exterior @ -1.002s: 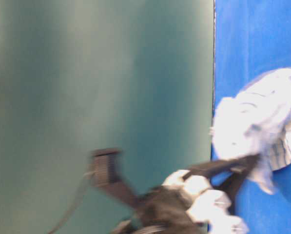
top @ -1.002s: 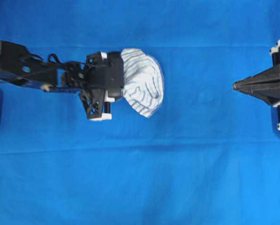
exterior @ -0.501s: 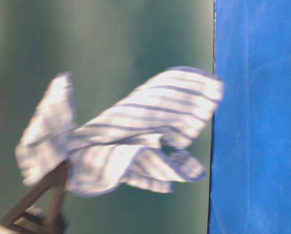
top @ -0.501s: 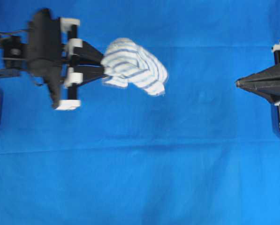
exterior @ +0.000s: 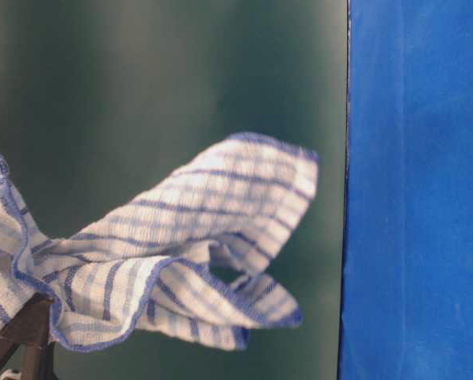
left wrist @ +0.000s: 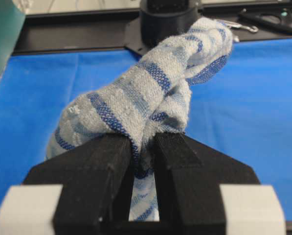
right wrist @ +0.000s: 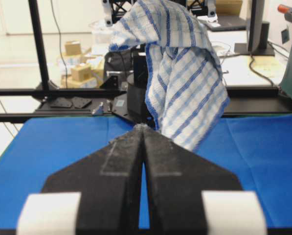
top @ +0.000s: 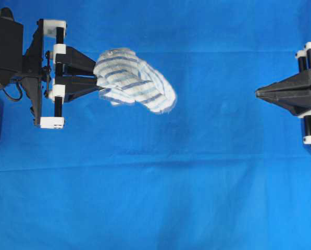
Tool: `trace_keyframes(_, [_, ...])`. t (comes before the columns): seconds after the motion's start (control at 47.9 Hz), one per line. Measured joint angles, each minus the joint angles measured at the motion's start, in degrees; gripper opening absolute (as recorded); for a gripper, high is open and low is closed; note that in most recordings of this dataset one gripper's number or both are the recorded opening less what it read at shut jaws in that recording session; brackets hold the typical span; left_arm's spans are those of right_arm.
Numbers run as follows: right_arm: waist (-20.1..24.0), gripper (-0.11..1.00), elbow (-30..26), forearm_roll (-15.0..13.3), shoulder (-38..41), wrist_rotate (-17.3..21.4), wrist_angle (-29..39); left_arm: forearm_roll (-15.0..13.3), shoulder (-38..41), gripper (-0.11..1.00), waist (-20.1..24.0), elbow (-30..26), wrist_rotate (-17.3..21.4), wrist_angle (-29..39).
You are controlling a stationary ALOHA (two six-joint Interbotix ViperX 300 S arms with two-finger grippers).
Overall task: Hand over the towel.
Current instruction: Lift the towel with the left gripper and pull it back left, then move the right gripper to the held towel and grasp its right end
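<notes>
Lifted clear of the blue cloth (top: pixel 155 198) it was, the towel (top: pixel 134 80), which a second earlier had lain bunched on the cloth under the left gripper (top: pixel 97 80); the gripper had been drawn back toward the left edge of the overhead view and the towel carried up with it.

Nearest, in the left wrist view, the left gripper's fingers (left wrist: pixel 101 161) were seen clamped on a pinched fold of the towel (left wrist: pixel 150 93), with the rest bulging forward and upward from the jaws. From table level the towel (exterior: pixel 181 253) was seen hanging in the air, its loose corners flopped outward and its blue hem curling, well off the cloth (exterior: pixel 418 190).

Farther across, the right gripper (top: pixel 259 94) was held at the right edge of the overhead view, its fingers (right wrist: pixel 143 161) pressed together with nothing between them, pointed at the towel (right wrist: pixel 177 73) but well apart from it.

The step in hand was judged to be the presentation of the towel for the swap. To be done well, the free hanging end would need to be offered, not the bunched part at the left jaws; the right jaws would have to be opened before the approach, and the left grip kept until the right fingers were closed on fabric. Soft cloth sags and swings, so a slow, level approach would be favoured.
</notes>
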Motion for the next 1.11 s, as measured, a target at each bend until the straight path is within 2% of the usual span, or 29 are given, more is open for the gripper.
trace_keyframes(0.23, [-0.09, 0.02, -1.58, 0.09, 5.45, 0.18, -4.75, 0.0, 0.7, 0.07, -0.44, 0.0, 0.0, -0.18])
trace_keyframes(0.251, [-0.09, 0.04, -1.76, 0.09, 6.06, 0.18, -5.1, 0.0, 0.79, 0.07, -0.44, -0.09, 0.0, -0.18])
trace_keyframes(0.418, [-0.09, 0.54, -5.71, 0.18, 14.24, 1.41, -7.38, 0.0, 1.32, 0.07, -0.53, -0.26, -0.26, -0.62])
trace_keyframes(0.501, [-0.09, 0.7, -8.79, 0.26, 19.78, 1.58, -8.26, 0.0, 1.76, 0.07, -0.62, -0.53, -0.26, -1.05])
trace_keyframes(0.814, [-1.58, 0.71, -23.03, 1.23, 37.71, 1.67, -8.17, 0.0, 3.78, 0.07, -0.88, -1.58, -0.26, -3.52])
trace_keyframes(1.107, [-2.64, 0.71, -30.59, 1.23, 44.65, 1.41, -5.27, 0.0, 5.36, 0.07, -1.85, -2.55, -0.26, -4.31])
